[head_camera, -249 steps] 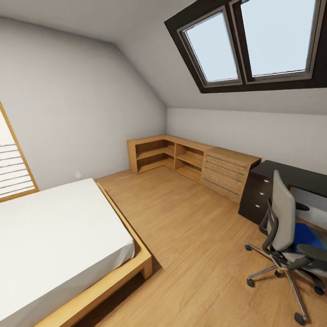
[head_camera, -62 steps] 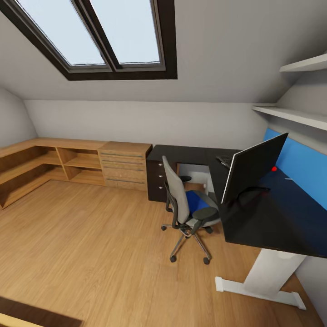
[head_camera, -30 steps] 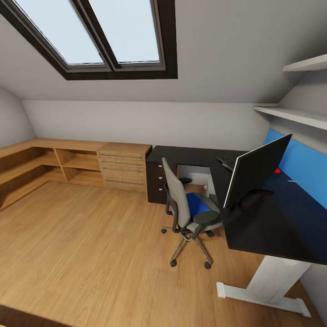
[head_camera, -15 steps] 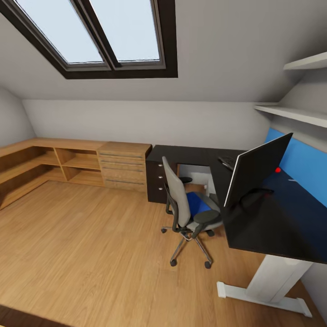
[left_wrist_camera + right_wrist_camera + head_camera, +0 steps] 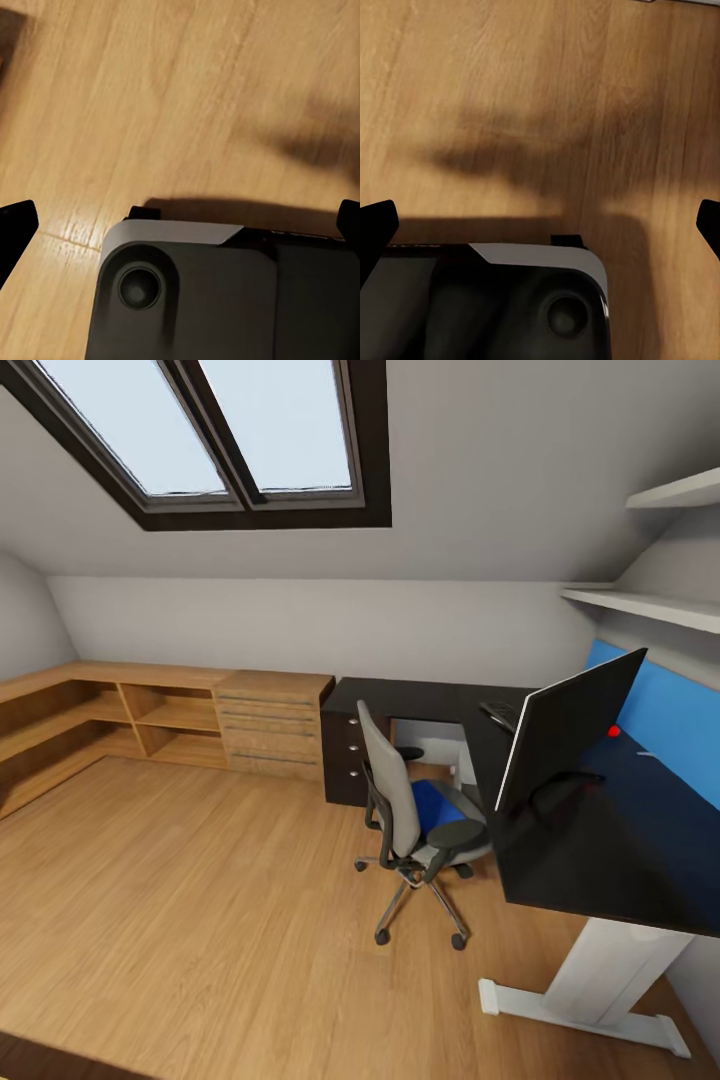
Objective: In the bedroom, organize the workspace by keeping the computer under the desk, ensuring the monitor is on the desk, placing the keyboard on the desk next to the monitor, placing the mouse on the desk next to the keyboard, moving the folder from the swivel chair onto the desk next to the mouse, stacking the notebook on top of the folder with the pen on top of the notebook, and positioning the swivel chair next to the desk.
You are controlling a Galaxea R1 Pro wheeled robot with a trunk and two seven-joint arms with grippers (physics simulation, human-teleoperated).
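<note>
Both end effectors spread wide over floor, folder (image 5: 432,803) on swivel chair (image 5: 408,815) ahead

A grey swivel chair (image 5: 405,815) is standing on the wooden floor (image 5: 200,920), tucked just beside the inner corner of the black L-shaped desk (image 5: 600,850). A bright blue folder (image 5: 437,805) is lying on its seat. A wide monitor (image 5: 570,728) is standing on the desk, showing its light edge, with the blue back panel (image 5: 670,730) running behind it. A dark keyboard (image 5: 497,714) is lying on the desktop beyond the monitor. A small red thing (image 5: 613,731) is sitting near the panel; what it is cannot be told. Dark drawers (image 5: 342,757) are sitting at the desk's far end, touching a light wooden chest (image 5: 272,725) and low open shelves (image 5: 120,715). A skylight (image 5: 215,435) is slanting overhead, and two wall shelves (image 5: 650,605) are hanging above the desk.
</note>
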